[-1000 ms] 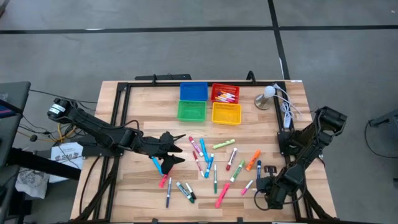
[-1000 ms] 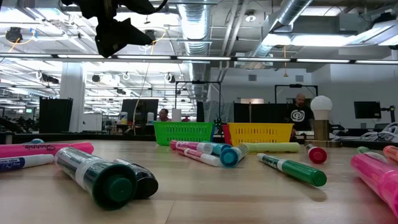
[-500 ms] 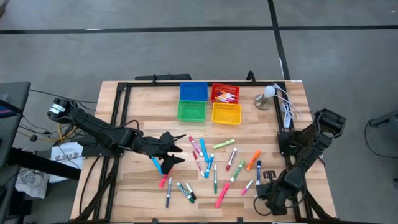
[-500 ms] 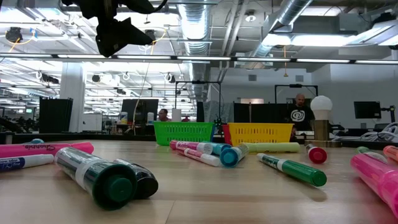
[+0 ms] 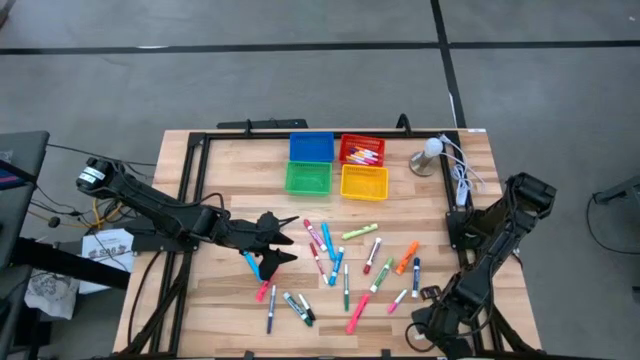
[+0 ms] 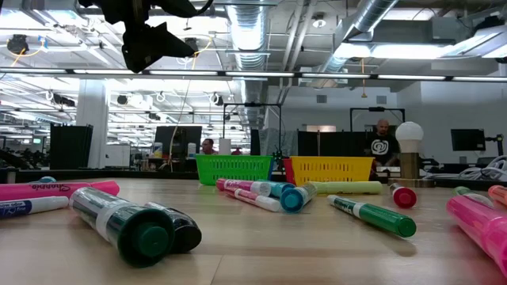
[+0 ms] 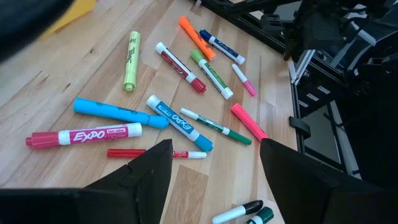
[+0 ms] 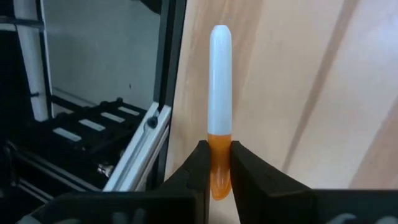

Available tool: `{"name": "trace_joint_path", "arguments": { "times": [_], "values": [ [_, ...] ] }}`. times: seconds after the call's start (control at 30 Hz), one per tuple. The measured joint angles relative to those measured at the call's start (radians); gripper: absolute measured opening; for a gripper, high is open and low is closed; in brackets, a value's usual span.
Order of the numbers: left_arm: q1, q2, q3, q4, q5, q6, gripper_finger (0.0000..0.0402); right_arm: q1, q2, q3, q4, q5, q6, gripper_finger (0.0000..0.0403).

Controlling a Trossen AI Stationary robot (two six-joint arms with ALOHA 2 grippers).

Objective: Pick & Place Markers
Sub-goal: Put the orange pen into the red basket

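Many markers (image 5: 345, 265) lie flat and scattered on the middle of the wooden table (image 5: 240, 195). They also show up close in the low view (image 6: 127, 222). By the table's near right corner, my right gripper (image 5: 426, 320) is shut on one marker with a white barrel and an orange end (image 8: 220, 81). My left gripper (image 5: 283, 242) hangs open above the table, just left of the scattered markers, with nothing between its fingers (image 7: 214, 168). It shows at the top left of the low view (image 6: 150, 39). My right gripper pinches the marker's orange end (image 8: 219, 142) between its two fingers (image 8: 200, 163). The marker runs along the fingers and sticks out past their tips, white barrel pointing away from the gripper, down toward the wood beside the right frame rail. Whether its far tip touches the table does not show.
Four small bins stand at the far middle: blue (image 5: 311, 147), red (image 5: 361, 150) with markers inside, green (image 5: 307, 178) and yellow (image 5: 363, 182). A lamp (image 5: 430, 155) and white cables (image 5: 462, 175) sit at the far right. A black frame rail (image 8: 140, 149) runs beside my right gripper.
My right gripper has drawn back toward the table's near edge, risen and tipped. My left gripper and the loose markers have stayed where they were.
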Motion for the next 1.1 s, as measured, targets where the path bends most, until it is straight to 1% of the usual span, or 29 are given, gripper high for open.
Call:
{"name": "trace_joint_path", "arguments": {
  "times": [0.13, 0.3, 0.43, 0.57, 0.7, 0.83, 1.1],
  "values": [
    [0.000, 0.000, 0.000, 0.000, 0.000, 0.000, 0.0242, -0.043, -0.037, 0.001, -0.004, 0.014, -0.007, 0.0032],
    [0.000, 0.000, 0.000, 0.000, 0.000, 0.026, 0.0242, -0.125, -0.100, 0.002, -0.007, 0.026, -0.060, 0.0035],
    [0.000, 0.000, 0.000, 0.000, 0.000, 0.034, 0.0242, -0.217, -0.167, 0.002, -0.007, 0.028, -0.124, 0.0030],
    [0.000, 0.000, 0.000, 0.000, 0.000, 0.034, 0.0242, -0.327, -0.245, 0.002, 0.015, 0.030, -0.174, 0.0035],
    [0.000, 0.000, 0.000, 0.000, 0.000, 0.051, 0.0242, -0.441, -0.319, 0.002, 0.083, 0.029, -0.218, 0.0034],
    [0.000, 0.000, 0.000, 0.001, 0.000, 0.076, 0.0242, -0.549, -0.383, 0.002, 0.192, 0.010, -0.247, 0.0031],
    [0.000, 0.000, 0.000, 0.001, 0.000, 0.102, 0.0242, -0.715, -0.470, 0.003, 0.402, -0.075, -0.270, 0.0032]
  ]
}}
